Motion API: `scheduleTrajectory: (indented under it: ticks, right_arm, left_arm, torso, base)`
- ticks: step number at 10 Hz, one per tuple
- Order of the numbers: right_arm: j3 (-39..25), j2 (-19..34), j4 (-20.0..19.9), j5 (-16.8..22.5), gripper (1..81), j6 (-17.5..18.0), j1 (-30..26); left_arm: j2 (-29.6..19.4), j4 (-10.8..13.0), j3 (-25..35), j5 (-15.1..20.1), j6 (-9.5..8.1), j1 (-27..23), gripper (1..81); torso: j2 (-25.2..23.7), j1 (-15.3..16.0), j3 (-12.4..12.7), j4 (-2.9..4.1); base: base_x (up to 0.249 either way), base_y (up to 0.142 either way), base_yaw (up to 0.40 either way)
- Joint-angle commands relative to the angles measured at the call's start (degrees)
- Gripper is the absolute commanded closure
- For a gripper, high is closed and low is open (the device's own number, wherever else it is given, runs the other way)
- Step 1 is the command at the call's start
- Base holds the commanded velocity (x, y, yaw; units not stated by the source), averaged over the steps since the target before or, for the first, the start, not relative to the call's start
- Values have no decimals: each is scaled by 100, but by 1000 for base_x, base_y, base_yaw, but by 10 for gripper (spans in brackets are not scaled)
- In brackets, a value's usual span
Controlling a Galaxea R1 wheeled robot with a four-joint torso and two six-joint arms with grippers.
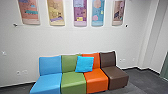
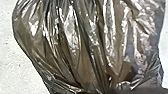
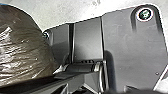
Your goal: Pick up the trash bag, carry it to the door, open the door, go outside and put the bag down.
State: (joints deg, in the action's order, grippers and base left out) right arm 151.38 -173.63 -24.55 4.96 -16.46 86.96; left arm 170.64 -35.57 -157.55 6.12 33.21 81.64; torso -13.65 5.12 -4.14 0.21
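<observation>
The trash bag (image 2: 82,45) bulges by the left wrist, beside the robot's base (image 3: 130,47), probably tucked close to clear the 4 seats (image 1: 96,78). I can't tell whether the left gripper or right gripper is clamped on it.

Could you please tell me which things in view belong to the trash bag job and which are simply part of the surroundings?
Part of the job:
- trash bag

Just surroundings:
- blue seat
- green seat
- orange seat
- brown seat
- bright blue cushion
- five colourful wall panels
</observation>
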Motion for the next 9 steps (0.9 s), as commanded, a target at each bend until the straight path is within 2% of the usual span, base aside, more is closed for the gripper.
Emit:
scheduleTrajectory:
  ticks: [1,5,6,7,9]
  right_arm:
    - [-22,-43,12,418,10,-7,-262]
    - [-22,-43,-6,418,10,2,-270]
    - [-13,-43,-6,418,10,2,-270]
    - [-13,-51,-6,418,10,2,-262]
    - [-22,-60,-15,418,10,2,-270]
  left_arm:
    - [-30,-20,-4,443,45,-284,811]
    - [-12,-2,-4,443,54,-284,811]
    - [-4,6,-4,469,63,-276,811]
    - [-12,24,-4,626,81,-276,811]
    - [-12,165,-4,706,81,-275,811]
  torso:
    - [0,2,0,0]
    - [-15,-30,6,0]
    - [560,-400,6,0]
    - [586,-415,6,0]
    - [859,-512,9,0]
  base:
    - [0,0,0]
    - [0,0,0]
    - [0,0,0]
    - [0,0,0]
    - [0,0,0]
